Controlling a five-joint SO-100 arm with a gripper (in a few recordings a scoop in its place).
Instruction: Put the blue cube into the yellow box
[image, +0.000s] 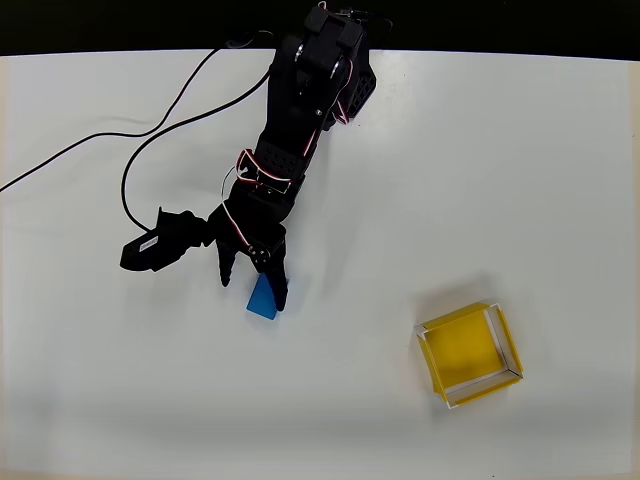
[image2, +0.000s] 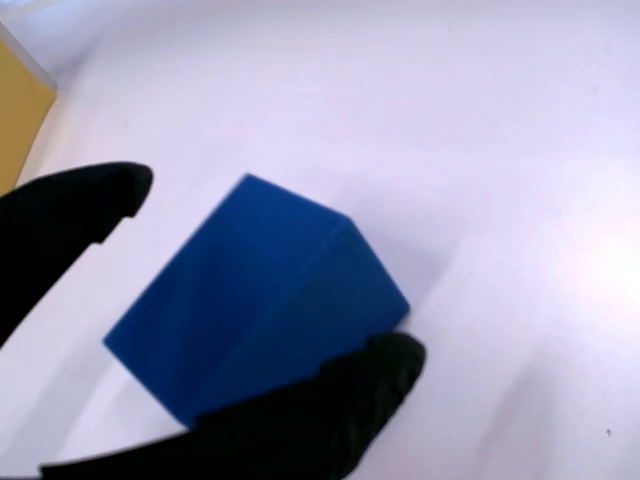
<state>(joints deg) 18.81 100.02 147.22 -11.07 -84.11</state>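
The blue cube (image: 262, 300) lies on the white table just left of centre in the overhead view. My black gripper (image: 255, 292) stands open over it, one finger on each side. In the wrist view the blue cube (image2: 260, 310) sits between the fingers of the gripper (image2: 270, 270); the lower finger (image2: 340, 410) hides part of it, while the upper-left finger (image2: 70, 220) is apart from it. The yellow box (image: 465, 355) rests empty at the lower right of the overhead view, well away from the cube. A corner of the yellow box (image2: 20, 110) shows at the wrist view's left edge.
A black cable (image: 150, 130) loops over the white table (image: 450, 180) to the left of the arm's base. The table's far edge meets a dark band along the top of the overhead view.
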